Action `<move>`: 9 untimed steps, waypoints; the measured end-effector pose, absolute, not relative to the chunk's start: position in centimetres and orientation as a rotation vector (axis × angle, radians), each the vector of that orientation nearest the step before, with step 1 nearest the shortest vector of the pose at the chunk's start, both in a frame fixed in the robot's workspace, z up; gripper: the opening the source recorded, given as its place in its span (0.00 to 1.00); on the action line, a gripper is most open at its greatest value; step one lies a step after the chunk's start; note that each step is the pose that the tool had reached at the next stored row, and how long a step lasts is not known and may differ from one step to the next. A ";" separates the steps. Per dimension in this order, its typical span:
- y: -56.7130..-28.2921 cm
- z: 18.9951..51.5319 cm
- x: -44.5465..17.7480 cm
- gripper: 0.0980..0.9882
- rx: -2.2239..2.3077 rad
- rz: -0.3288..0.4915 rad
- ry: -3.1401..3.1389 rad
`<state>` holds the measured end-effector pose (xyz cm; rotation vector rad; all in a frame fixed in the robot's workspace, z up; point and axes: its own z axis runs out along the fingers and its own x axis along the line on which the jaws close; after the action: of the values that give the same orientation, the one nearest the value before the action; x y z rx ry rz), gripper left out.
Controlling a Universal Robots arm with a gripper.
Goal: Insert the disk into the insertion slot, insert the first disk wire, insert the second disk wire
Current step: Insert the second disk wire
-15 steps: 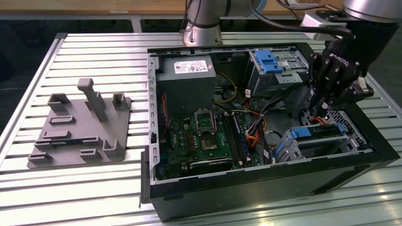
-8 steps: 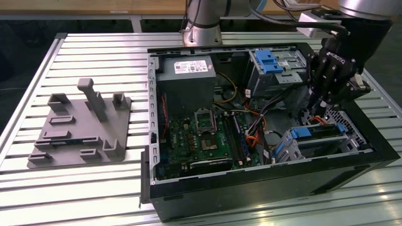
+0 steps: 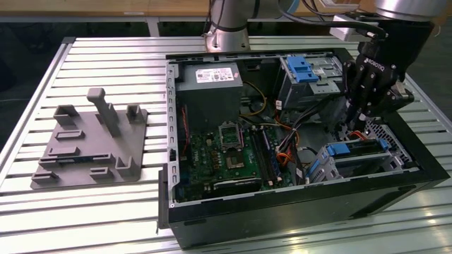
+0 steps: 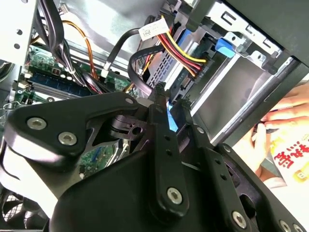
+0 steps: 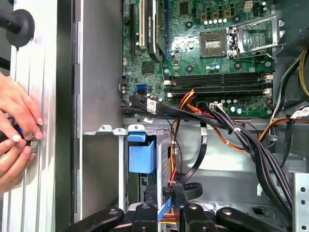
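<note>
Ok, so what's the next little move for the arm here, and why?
Probably ease the tool straight toward the back of the disk. It seems closed on the end of the black wire, right beside the coloured wires that already reach the disk's rear edge, so a short push should seat it.

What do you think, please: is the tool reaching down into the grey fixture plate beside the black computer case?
No: the exterior view shows the tool reaching down into the black computer case itself; the grey fixture plate lies beside it.
</note>
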<state>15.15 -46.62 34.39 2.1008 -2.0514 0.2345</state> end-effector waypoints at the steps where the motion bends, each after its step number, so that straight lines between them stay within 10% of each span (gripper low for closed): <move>1: -46.5 34.4 15.2 0.20 2.100 0.237 -2.051; 9: -46.4 34.3 15.1 0.20 2.106 0.251 -2.061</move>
<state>15.15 -46.43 34.31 2.1060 -2.0610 0.2514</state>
